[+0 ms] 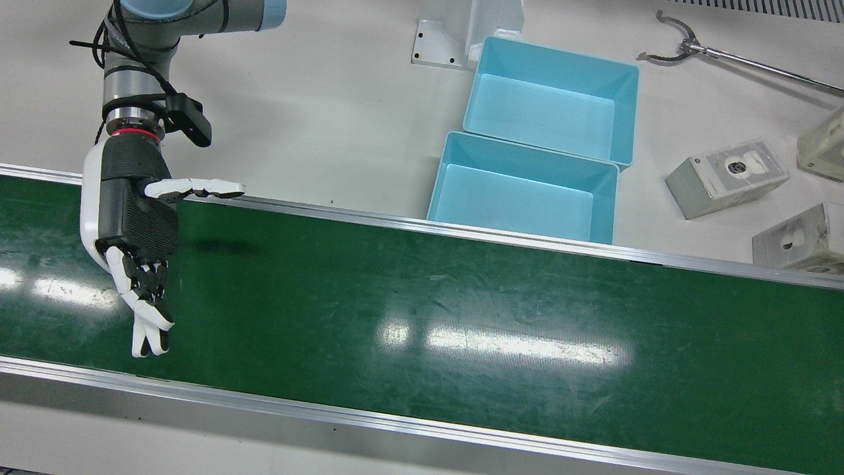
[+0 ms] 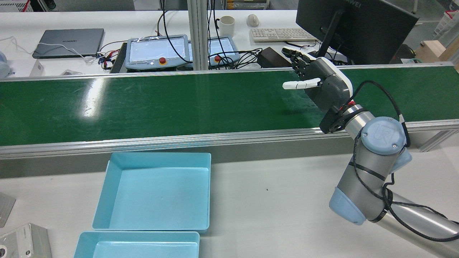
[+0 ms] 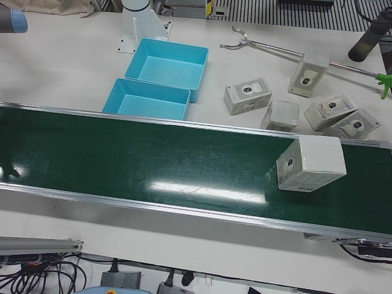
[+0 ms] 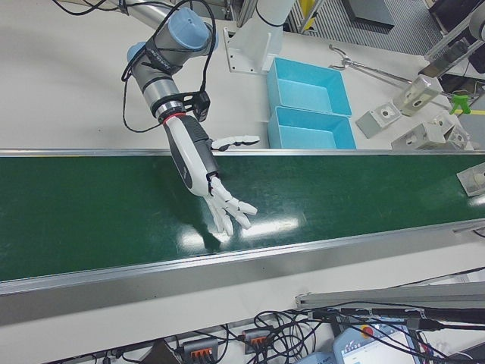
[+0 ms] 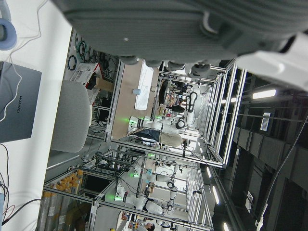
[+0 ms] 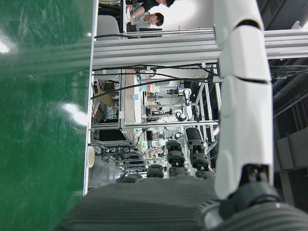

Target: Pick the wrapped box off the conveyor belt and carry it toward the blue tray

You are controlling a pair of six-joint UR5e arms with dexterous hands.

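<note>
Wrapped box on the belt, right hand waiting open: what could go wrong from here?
1. The wrapped box sits turned at the far end of the belt, far from the right hand; it may arrive skewed, so the fingers could close off-centre.
2. It stands flat on the belt, but a nudge might tip it off.
3. The blue tray sits just past the rail; a low carry could clip either.

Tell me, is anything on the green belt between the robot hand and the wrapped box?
No. The wrapped box sits alone far down the conveyor belt. The right robot hand hovers open over the other end, with only bare belt visible between them.
</note>
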